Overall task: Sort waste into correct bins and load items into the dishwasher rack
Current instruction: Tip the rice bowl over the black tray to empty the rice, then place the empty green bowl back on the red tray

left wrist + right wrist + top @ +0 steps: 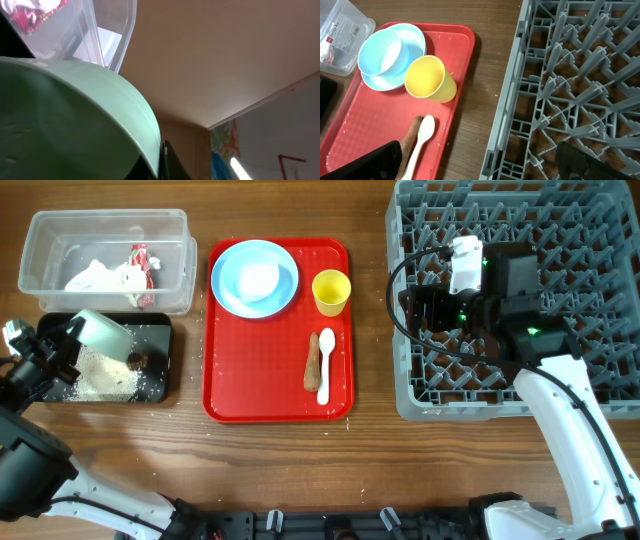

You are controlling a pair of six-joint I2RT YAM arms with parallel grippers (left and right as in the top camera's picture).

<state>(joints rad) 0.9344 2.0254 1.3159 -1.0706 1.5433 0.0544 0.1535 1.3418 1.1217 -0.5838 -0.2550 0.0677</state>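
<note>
1. Nearest, my left jaws (60,342) are clamped on the rim of the pale green bowl (100,330). I hold it tipped on its side so that loose food slides out instead of riding into the wash.
2. Just beneath its mouth lies the black tray (160,330), which has caught the rice grains (105,378) and the small brown lump (137,361). A few grains are scattered along the tray's edge. I cannot see from my wrist whether the bowl is empty yet.
3. Just beyond stands the clear tub (40,240), holding the crumpled tissue (95,277) and the snack wrapper (142,265). Dry rubbish sits there, apart from the food scraps.
4. Further along the desk (370,460), the red tray (260,380) carries the plate (288,292) with the small blue bowl (255,280) on it. The yellow cup (331,290) is beside them, and below it the white spoon (325,370) lies against the orange-brown stick (312,360). In my judgement all of these are waiting their turn.
5. Farthest off, my right jaws (412,308) hang apart and empty over the left side of the dishwasher rack (600,240). No dishes are in the part of the rack that shows.
</note>
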